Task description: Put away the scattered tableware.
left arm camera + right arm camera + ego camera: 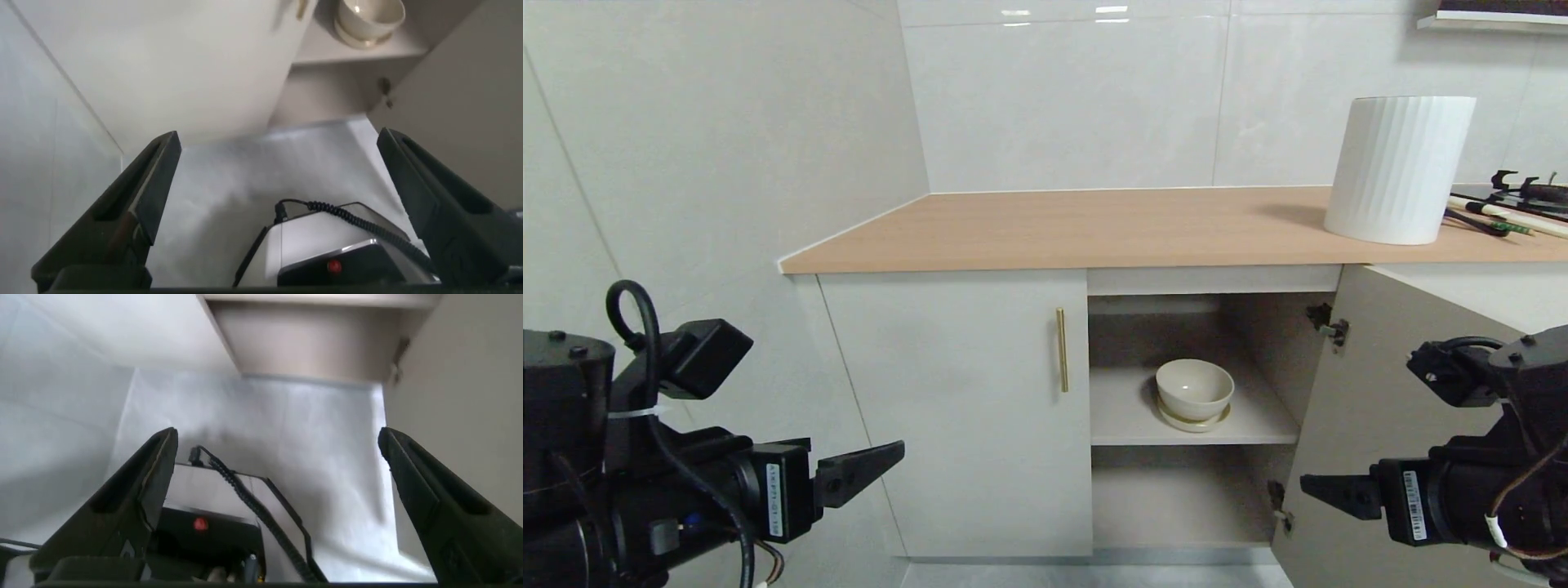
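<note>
A cream bowl (1194, 389) sits on a small plate (1194, 420) on the middle shelf (1127, 416) of the open cabinet. The bowl (372, 18) also shows in the left wrist view. My left gripper (866, 469) hangs low at the left, in front of the closed door, open and holding nothing (282, 171). Low at the right, my right gripper (1327, 490) is beside the open door, also open and holding nothing (278, 474). Both are well short of the shelf.
The right cabinet door (1347, 457) stands swung open toward me; the left door (956, 408) with a gold handle (1061, 349) is shut. On the wooden countertop (1094, 224) stand a white ribbed cylinder (1398, 167) and chopsticks and utensils (1507, 216) at the far right. A tiled wall bounds the left.
</note>
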### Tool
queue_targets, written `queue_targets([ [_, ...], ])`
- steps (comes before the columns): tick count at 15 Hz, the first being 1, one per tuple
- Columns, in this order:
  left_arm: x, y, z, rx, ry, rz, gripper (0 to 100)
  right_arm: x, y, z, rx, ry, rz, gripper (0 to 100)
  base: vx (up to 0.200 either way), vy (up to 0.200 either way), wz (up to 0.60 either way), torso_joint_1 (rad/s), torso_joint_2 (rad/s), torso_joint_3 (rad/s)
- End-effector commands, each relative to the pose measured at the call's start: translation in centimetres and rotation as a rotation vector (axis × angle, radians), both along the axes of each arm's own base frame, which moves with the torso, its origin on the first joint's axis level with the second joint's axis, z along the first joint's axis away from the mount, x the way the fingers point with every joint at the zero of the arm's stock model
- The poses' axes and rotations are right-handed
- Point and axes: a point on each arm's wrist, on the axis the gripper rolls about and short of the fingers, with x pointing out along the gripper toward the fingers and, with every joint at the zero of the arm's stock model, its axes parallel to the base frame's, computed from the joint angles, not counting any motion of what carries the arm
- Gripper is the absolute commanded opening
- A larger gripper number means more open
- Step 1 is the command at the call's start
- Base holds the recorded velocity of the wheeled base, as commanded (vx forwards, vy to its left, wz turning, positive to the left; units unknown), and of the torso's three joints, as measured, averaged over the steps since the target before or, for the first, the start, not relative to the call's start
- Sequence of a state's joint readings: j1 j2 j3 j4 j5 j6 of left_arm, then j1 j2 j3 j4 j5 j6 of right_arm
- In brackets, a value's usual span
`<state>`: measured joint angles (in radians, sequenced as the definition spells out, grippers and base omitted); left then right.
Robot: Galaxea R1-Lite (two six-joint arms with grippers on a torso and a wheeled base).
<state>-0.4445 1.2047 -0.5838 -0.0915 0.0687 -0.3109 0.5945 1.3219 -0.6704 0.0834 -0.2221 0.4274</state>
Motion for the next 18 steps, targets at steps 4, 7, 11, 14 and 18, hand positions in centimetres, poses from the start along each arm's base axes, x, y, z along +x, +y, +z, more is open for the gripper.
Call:
queue_targets([
  [4, 0.01, -0.04, -0.11, 0.003, 0.004, -0.002, 100, -0.25, -0.16, 0.02, -0.004, -0.006, 0.004, 100, -0.2, 0.0, 0.0, -0.002, 0.0, 0.0],
  [7, 0.01, -0.04, -0.11, 0.003, 0.004, -0.002, 100, -0.3, -0.2, 0.07, -0.004, -0.008, 0.003, 100, -0.2, 0.0, 0.0, 0.002, 0.0, 0.002],
  [11, -0.01, -0.03, -0.08, 0.002, 0.002, -0.002, 100, -0.35, -0.23, 0.02, -0.004, -0.006, 0.004, 100, -0.2, 0.0, 0.0, 0.001, 0.0, 0.004],
  [14, -0.14, 0.0, -0.13, 0.006, 0.001, -0.006, 100, -0.51, -0.34, 0.21, 0.002, -0.015, 0.004, 100, 0.0, 0.0, 0.0, 0.0, 0.0, 0.0],
  [18, -0.19, 0.03, -0.19, 0.007, 0.002, -0.008, 100, -0.99, -0.7, 0.35, -0.005, -0.032, 0.014, 100, 0.0, 0.0, 0.0, 0.0, 0.0, 0.0],
])
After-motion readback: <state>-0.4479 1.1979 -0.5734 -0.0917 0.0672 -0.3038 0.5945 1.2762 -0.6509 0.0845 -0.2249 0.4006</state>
